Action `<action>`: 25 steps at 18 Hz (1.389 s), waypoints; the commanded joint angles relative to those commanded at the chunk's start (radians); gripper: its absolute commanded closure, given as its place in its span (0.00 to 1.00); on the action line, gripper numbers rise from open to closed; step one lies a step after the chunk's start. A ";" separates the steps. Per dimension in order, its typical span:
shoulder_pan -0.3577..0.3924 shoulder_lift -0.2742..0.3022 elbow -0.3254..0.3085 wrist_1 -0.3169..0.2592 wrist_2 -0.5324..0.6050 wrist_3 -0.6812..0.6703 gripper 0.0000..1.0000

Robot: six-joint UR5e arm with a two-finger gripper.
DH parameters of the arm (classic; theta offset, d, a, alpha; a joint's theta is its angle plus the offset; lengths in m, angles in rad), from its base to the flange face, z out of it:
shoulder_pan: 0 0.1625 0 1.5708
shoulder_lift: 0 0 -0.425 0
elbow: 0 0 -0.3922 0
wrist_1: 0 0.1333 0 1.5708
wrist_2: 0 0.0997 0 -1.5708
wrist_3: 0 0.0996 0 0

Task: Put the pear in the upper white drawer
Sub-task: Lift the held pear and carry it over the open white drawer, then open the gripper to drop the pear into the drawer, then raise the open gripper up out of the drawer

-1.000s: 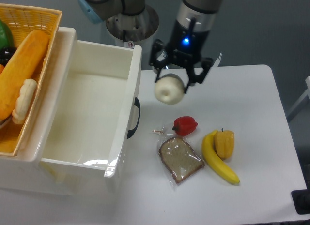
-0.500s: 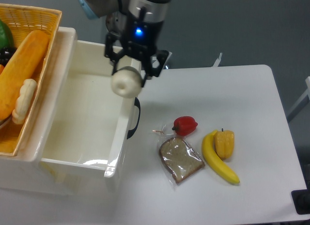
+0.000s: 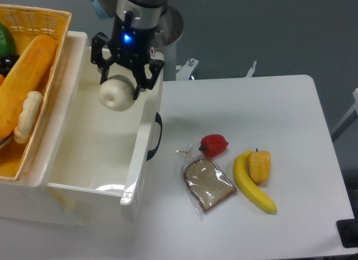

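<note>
**Pincer clamped on pear, over the drawer**

The black two-finger pincer [image 3: 119,88] pinches the pale cream-white round pear [image 3: 117,95] from above, fingers pressed on either side of it. The pear hangs in the air over the rear right part of the large glossy white plastic drawer box [image 3: 72,159], inside its rim line and clear of the floor.

Hard to make out: the fingertips are partly hidden behind the pear; the arm is cut off at the top edge. The woven yellow wicker basket [image 3: 53,25] is cut off at the left, so its contents show only in part.

Containers: the drawer's interior shows only bare white floor and walls; its black curved handle [image 3: 156,136] sits on the right-hand face. The basket holds a long orange loaf-shaped item [image 3: 22,81], a small pale piece [image 3: 27,117] beside it, and green and dark bits at the edge.

On the white table [image 3: 291,120], well apart from the drawer: a red pepper [image 3: 213,144], a bagged bread slice [image 3: 208,184], a yellow banana [image 3: 251,184] and a yellow-orange pepper [image 3: 259,165] touching the banana.
</note>
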 joint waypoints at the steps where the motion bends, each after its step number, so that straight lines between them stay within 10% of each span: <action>1: 0.000 0.000 -0.002 -0.002 0.000 0.000 0.19; 9: 0.000 0.002 -0.025 0.005 0.003 0.006 0.01; 25: 0.090 -0.021 -0.023 0.075 0.161 0.127 0.00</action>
